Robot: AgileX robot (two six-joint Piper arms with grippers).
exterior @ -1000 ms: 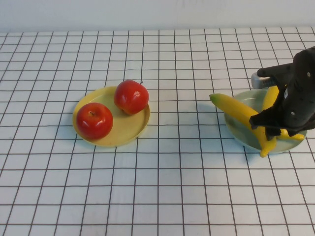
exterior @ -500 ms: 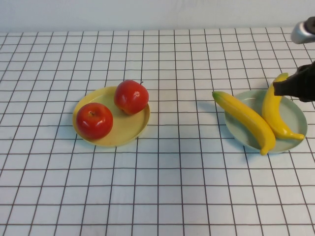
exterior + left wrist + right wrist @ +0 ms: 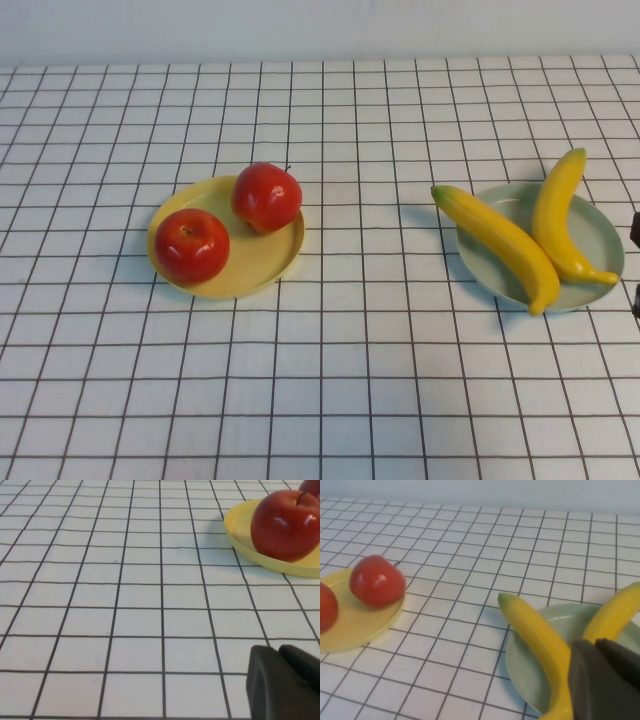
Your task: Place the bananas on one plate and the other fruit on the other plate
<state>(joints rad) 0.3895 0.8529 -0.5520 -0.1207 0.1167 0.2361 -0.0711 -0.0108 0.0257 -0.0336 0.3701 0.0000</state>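
Two yellow bananas (image 3: 500, 245) (image 3: 555, 210) lie side by side on the mint plate (image 3: 603, 243) at the right. Two red apples (image 3: 191, 245) (image 3: 267, 197) sit on the yellow plate (image 3: 255, 265) at the left. My right gripper (image 3: 596, 645) is shut and empty, just to the right of the mint plate (image 3: 525, 665) and the bananas (image 3: 540, 635); the high view shows only a dark sliver of that arm (image 3: 636, 228) at the right edge. My left gripper (image 3: 277, 652) is shut and empty over bare table, apart from the yellow plate (image 3: 240, 530) and an apple (image 3: 285, 525).
A white tablecloth with a black grid (image 3: 360, 380) covers the whole table. A pale wall runs along the far edge.
My right gripper has drawn back from over the mint plate to the right, almost out of the high view. The second banana now lies free on the plate.
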